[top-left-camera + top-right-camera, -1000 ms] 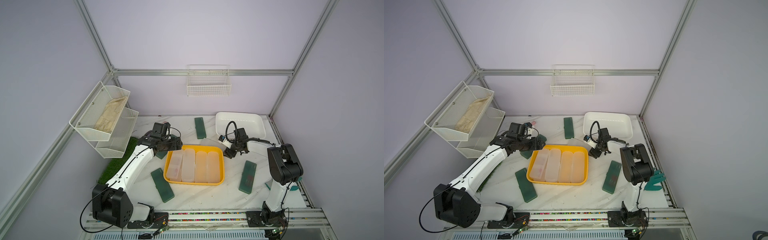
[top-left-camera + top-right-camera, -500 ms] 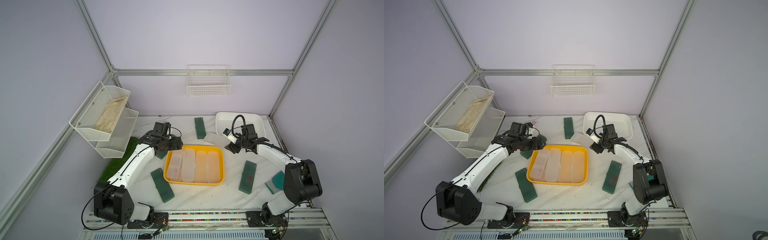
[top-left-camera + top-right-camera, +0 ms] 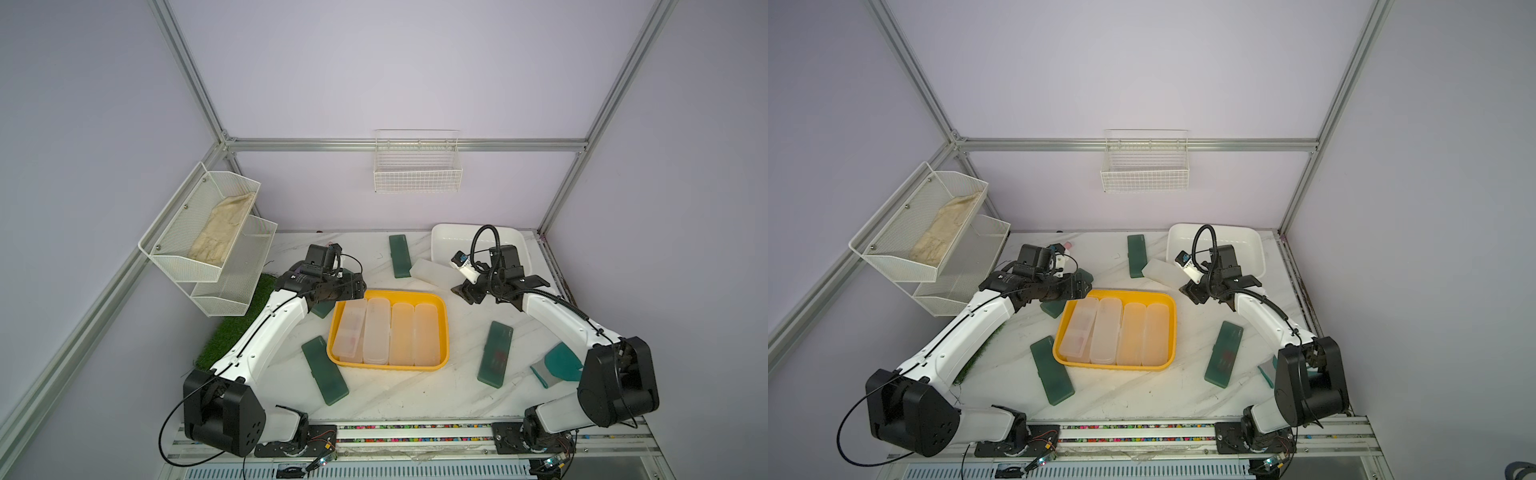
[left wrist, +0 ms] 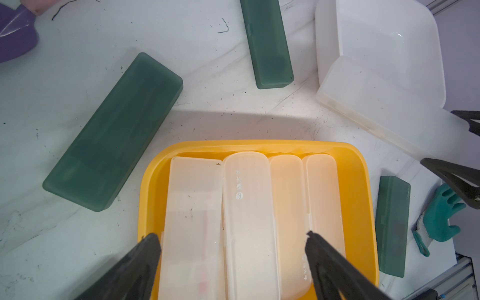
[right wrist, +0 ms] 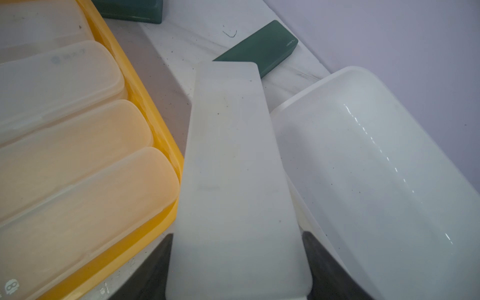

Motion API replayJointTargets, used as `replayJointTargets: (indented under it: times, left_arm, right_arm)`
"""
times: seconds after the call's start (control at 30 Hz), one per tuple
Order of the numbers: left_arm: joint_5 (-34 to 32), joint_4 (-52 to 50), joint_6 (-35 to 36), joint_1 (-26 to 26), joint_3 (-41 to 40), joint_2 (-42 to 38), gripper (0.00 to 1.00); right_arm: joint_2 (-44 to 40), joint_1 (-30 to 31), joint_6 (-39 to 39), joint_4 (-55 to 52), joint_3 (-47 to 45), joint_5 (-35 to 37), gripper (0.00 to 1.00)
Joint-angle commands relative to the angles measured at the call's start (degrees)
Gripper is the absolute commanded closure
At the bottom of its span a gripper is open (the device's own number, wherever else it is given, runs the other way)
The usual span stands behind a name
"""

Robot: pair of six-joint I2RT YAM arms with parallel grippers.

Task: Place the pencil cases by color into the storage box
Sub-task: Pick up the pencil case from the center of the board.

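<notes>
The right gripper [image 5: 237,233] is pinching a white case [image 5: 233,168] by one end, so we are risking a swing. The spread left gripper [image 4: 231,235] is hovering over the full yellow box [image 5: 153,122], inviting collision.

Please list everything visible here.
tray cases: 4 seen, frosted, in yellow tray
held case: 1, frosted, back right
green cases: 4, dark green, table
yellow tray: 1, yellow, centre
white tray: 1, white, back right
teal item: 1, teal, front right
purple trowel: 1, purple, back left
wire basket: 1, white, back wall
wire rack: 1, white, left wall
grass mat: 1, green, left edge
left hand: 1, black, open over yellow tray
right hand: 1, black, shut on held case
</notes>
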Motion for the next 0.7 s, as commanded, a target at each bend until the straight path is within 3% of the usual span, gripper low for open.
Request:
replayJointTargets:
  times: [0.0, 0.3, 0.67]
  left_arm:
    - [-0.62, 1.15, -1.03, -0.91, 0.43, -1.75, 0.11]
    - [-2.06, 2.10, -2.33, -2.68, -0.89, -2.21, 0.11]
    - [-4.10, 3.56, -3.40, -3.24, -3.40, -3.35, 0.11]
  right_arm:
    - [-3.56, -0.01, 3.84, 1.08, 1.14, -2.50, 0.55]
    - [-9.89, 3.60, 14.03, 1.52, -0.33, 1.30, 0.56]
    - [-16.29, 16.07, 29.81, -0.95, -3.93, 16.60, 0.59]
